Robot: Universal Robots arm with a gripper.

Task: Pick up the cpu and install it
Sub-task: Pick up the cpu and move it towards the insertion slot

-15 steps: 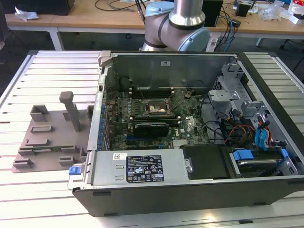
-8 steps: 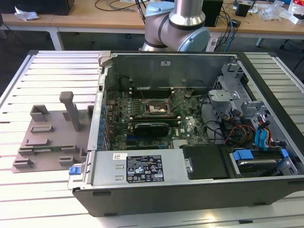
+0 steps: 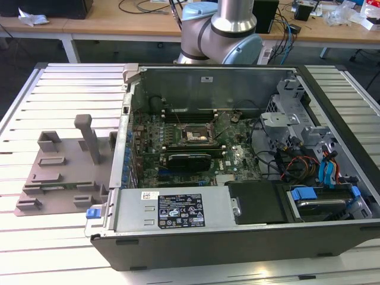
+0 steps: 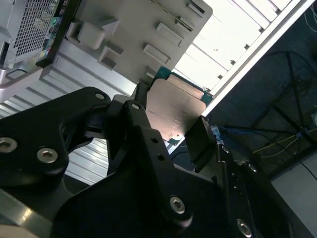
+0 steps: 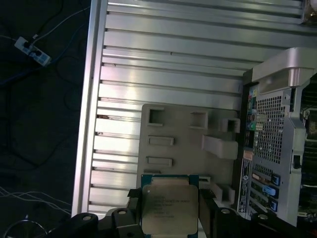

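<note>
Gripper (image 5: 170,199) is clamping cpu (image 5: 170,212) by 2 opposite edges, hanging above grey tray (image 5: 181,144) beside case (image 5: 277,148). Judging: light, stiff, slippery lid, fragile underside; edges are suiting the hold.

Robotics lab or electronics workshop. Slotted aluminium table (image 3: 59,83) with a robot arm (image 3: 228,29) at its far side and an opened desktop PC case (image 3: 172,211) on top. Grey fixture plate (image 3: 59,172) on the exterior view's left. Wooden benches (image 3: 119,21) beyond, strewn with cables (image 3: 139,6). Power strip (image 5: 32,49) on the dark floor.
</note>
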